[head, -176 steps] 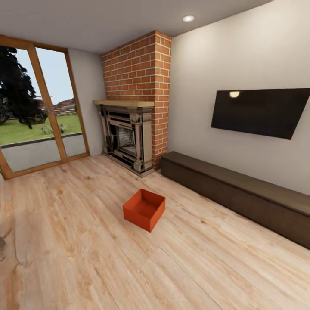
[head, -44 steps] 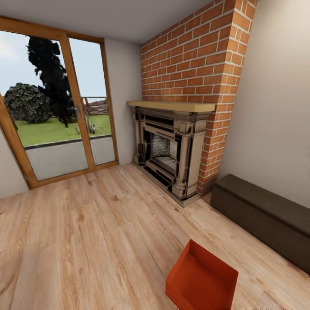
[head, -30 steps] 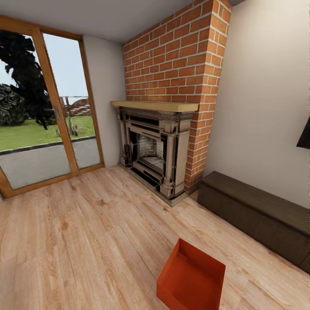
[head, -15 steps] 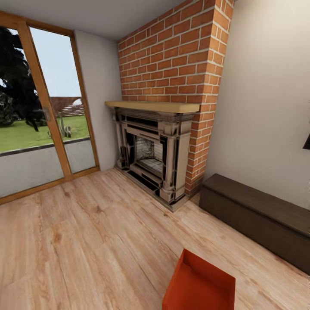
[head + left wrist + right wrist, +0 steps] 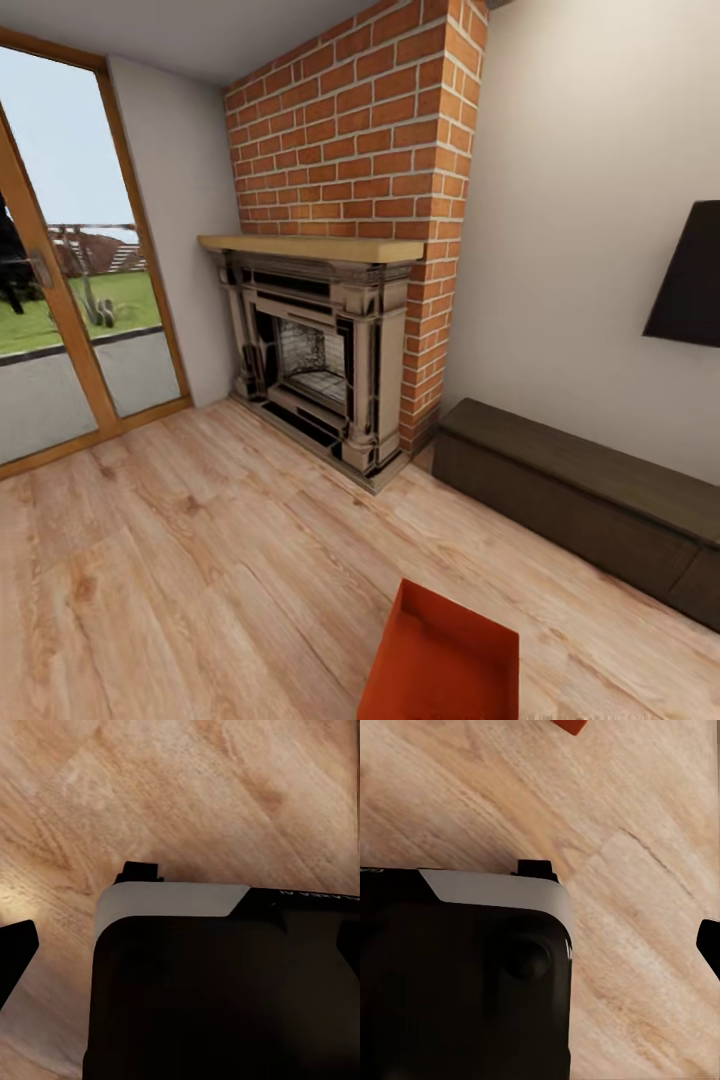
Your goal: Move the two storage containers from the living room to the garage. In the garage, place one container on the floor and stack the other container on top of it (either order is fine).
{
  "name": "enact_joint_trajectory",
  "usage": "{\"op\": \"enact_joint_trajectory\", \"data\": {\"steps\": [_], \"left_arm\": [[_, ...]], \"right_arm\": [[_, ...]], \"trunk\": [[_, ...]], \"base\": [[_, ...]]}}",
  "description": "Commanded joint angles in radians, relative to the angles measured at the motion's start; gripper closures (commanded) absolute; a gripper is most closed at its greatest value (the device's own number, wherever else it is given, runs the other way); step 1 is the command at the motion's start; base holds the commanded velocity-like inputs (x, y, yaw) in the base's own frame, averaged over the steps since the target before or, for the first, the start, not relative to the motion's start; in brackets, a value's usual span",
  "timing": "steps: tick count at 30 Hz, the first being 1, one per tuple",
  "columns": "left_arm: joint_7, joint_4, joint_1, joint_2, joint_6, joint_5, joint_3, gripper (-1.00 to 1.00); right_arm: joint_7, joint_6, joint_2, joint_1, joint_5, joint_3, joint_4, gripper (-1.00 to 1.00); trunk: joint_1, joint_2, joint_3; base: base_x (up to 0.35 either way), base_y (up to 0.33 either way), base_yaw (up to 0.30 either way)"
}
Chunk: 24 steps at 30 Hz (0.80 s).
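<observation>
Daylight enters the room from the glass door [image 5: 60, 300] at nine o'clock in the head view, where the sky is washed out nearly to white. The brick chimney [image 5: 360, 130] and the plain wall [image 5: 570, 200] are evenly lit, with a soft shading under the mantel [image 5: 310, 246]. The firebox is fairly light inside. The wood floor [image 5: 200, 560] is bright with no hard shadows. Straight lines lean outward toward the edges, a wide-angle stretch. Both wrist views are soft and grainy; the dark robot body [image 5: 225, 990] at six o'clock is almost featureless black, with a pale sheen along its top edge.
</observation>
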State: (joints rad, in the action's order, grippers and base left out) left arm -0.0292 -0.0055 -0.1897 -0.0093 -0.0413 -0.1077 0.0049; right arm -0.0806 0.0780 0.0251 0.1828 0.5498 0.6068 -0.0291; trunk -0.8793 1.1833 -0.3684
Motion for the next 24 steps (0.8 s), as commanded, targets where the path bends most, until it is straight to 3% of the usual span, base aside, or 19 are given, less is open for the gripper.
{"op": "enact_joint_trajectory", "data": {"steps": [1,11,24], "left_arm": [[-0.003,0.001,0.000,0.000,-0.003,-0.010,0.000,-1.00],[-0.004,0.001,0.000,0.000,-0.003,-0.010,0.000,-1.00],[-0.005,0.001,0.000,0.000,-0.003,-0.008,0.000,-1.00]], "right_arm": [[-0.001,0.005,0.001,0.001,0.009,0.008,-0.003,-1.00],[-0.001,0.005,0.001,0.001,0.009,0.008,-0.003,-1.00],[-0.001,0.006,0.001,0.001,0.007,0.008,-0.003,-1.00]], "trunk": [[0.000,0.001,-0.001],[0.000,0.001,-0.001],[0.000,0.001,-0.001]], "base": [[0.000,0.000,-0.245],[0.027,0.008,-0.245],[0.282,0.109,-0.073]]}}
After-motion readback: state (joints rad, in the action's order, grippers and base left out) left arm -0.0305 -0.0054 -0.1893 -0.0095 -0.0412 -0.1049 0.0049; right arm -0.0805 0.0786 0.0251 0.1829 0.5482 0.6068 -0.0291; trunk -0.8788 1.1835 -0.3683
